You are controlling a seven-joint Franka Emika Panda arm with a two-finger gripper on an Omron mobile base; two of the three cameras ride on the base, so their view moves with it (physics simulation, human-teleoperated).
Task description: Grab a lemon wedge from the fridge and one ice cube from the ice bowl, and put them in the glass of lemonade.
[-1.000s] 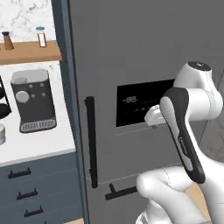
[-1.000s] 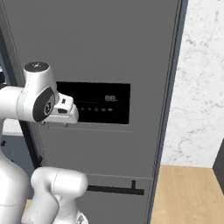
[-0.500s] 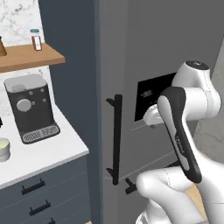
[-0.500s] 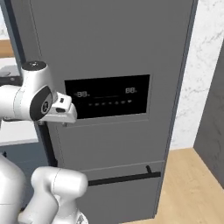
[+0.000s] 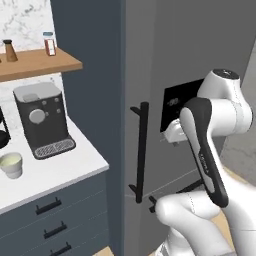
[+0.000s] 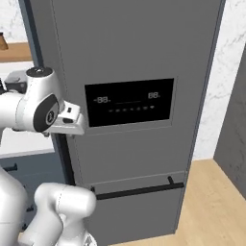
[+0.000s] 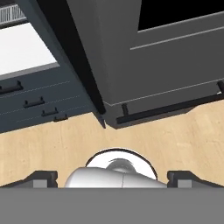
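1. The fridge (image 6: pixel 134 72) is standing closed, its tall dark grey door facing the robot in the right base view, with the black display panel (image 6: pixel 129 102) showing pale digits at mid height.
2. A black vertical bar handle (image 5: pixel 142 150) is running down the fridge's left edge in the left base view, and a black horizontal bar handle (image 6: pixel 139 190) is lying across the lower drawer front in the right base view.
3. The end effector (image 7: pixel 112 178) is pointing down at the wooden floor (image 7: pixel 175 135) in front of the fridge; its two dark fingertips are sitting far apart at either side of the hand view, spread wide and gripping nothing.
4. The white arm is bending in front of the fridge door, its wrist hanging just near the display panel without touching the handles.
5. The glass of lemonade (image 5: pixel 11 165) is standing on the white worktop (image 5: pixel 60 172) at the far left, near the front edge, with pale yellow-green liquid inside.
6. A dark coffee machine (image 5: pixel 42 120) is sitting on the same worktop, just right of the glass and apart from it.
7. A wooden shelf (image 5: pixel 35 62) is hanging above the machine, carrying a brown shaker (image 5: pixel 9 50) and a small jar (image 5: pixel 49 44) with a red band.
8. Dark blue drawers (image 5: pixel 55 225) with black pulls are filling the cabinet below the worktop.
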